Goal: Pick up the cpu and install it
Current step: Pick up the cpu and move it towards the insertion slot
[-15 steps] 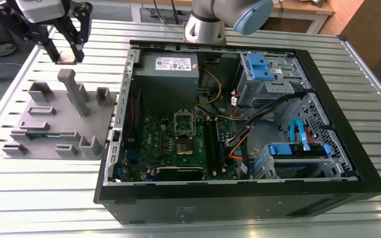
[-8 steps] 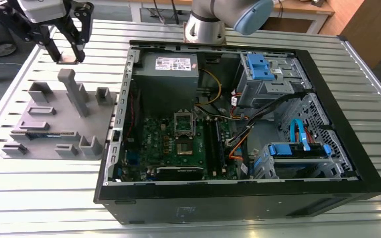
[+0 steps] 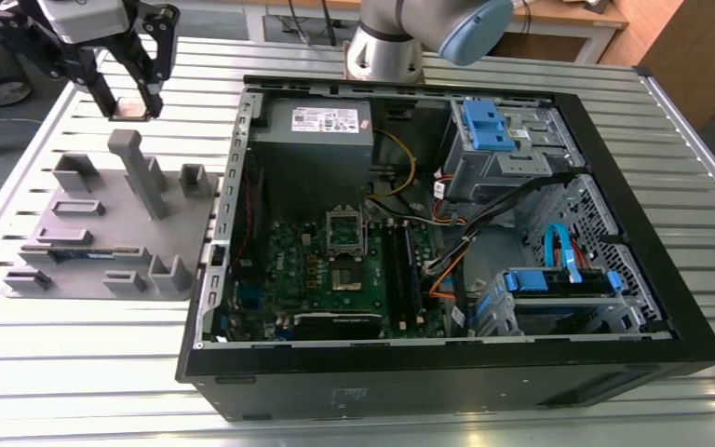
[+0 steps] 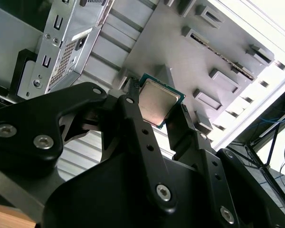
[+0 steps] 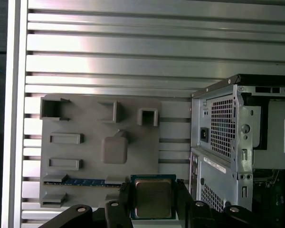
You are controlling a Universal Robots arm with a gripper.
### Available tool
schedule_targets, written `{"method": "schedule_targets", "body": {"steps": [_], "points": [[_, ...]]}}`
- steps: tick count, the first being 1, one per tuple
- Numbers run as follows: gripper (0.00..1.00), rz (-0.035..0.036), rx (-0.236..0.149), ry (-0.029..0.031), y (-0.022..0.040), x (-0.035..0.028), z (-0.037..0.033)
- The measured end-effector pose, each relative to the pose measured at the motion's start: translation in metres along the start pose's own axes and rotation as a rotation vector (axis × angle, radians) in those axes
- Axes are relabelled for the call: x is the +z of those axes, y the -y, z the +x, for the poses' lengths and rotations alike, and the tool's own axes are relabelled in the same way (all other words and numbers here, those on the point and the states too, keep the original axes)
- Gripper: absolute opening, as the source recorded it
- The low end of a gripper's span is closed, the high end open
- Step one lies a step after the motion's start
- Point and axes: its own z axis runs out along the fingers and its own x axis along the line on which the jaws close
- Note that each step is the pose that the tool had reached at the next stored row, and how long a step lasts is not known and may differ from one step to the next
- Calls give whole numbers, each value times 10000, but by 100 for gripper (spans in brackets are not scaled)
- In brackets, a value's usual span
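Silvery-topped, the cpu (image 5: 153, 198) sits pinched in the end effector (image 3: 130, 98), above the grey fixture tray (image 3: 97, 233) at the exterior view's upper left. Pickup looks done. Installing it in the computer case (image 3: 395, 382) remains.

Slatted table (image 3: 72, 372): bears everything listed.
- Parts fixture (image 3: 97, 233): on the table, at the exterior view's left, just beside the computer case.
- Memory stick (image 3: 85, 251): in a slot of the fixture, toward its near end in the exterior view.
- Computer case (image 3: 457, 382): on its side, open side up, at the exterior view's right.
- Power supply (image 3: 314, 126): inside the case, far-left corner.
- Motherboard (image 3: 320, 279): on the case floor, in front of the power supply.
- CPU socket (image 3: 345, 233): mid-motherboard.
- Drive cage (image 3: 501, 140): far-right corner; a second drive bay (image 3: 557, 289) sits near-right.
- Arm base (image 3: 389, 47): behind the case.
- Gripper (image 3: 130, 102): raised above the table, over the fixture's case side, with the cpu (image 3: 130, 114) clasped between its fingers.
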Motion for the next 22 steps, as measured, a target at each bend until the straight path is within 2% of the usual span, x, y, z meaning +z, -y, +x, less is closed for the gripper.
{"method": "schedule_targets", "body": {"steps": [22], "points": [[47, 0, 0, 0, 1, 3, -74]]}}
